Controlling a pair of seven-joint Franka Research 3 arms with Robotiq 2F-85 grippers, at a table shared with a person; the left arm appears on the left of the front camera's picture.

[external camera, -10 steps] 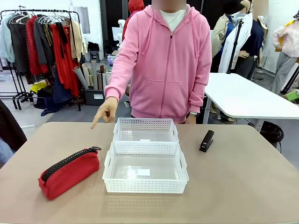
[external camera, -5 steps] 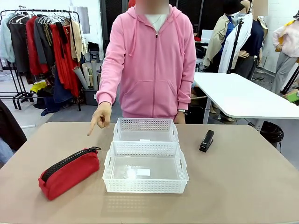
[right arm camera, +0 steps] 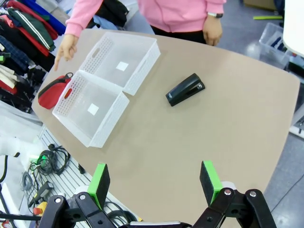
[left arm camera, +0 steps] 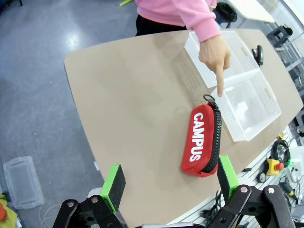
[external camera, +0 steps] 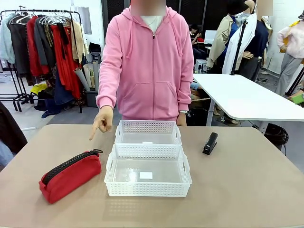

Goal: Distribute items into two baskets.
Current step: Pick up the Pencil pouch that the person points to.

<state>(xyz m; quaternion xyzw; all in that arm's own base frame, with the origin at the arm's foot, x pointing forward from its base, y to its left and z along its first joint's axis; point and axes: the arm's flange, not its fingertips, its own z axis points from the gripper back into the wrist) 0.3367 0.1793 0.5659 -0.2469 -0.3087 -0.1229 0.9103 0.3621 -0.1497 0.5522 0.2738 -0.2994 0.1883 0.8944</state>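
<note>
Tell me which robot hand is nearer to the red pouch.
Left. The left hand hovers above, well away from but on the same side as the red CAMPUS pouch; the right hand hangs beyond the baskets, nearer the black stapler.

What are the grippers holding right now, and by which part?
Nothing. The left gripper and right gripper are both open and empty; the pouch and stapler lie on the table.

A: How is the left gripper (left arm camera: 170,179)?
B: It hangs up high and looks down. Its green fingers are spread wide, with nothing between them.
A: And the right gripper (right arm camera: 154,181)?
B: It's up high too, fingers wide apart, holding nothing.
</note>
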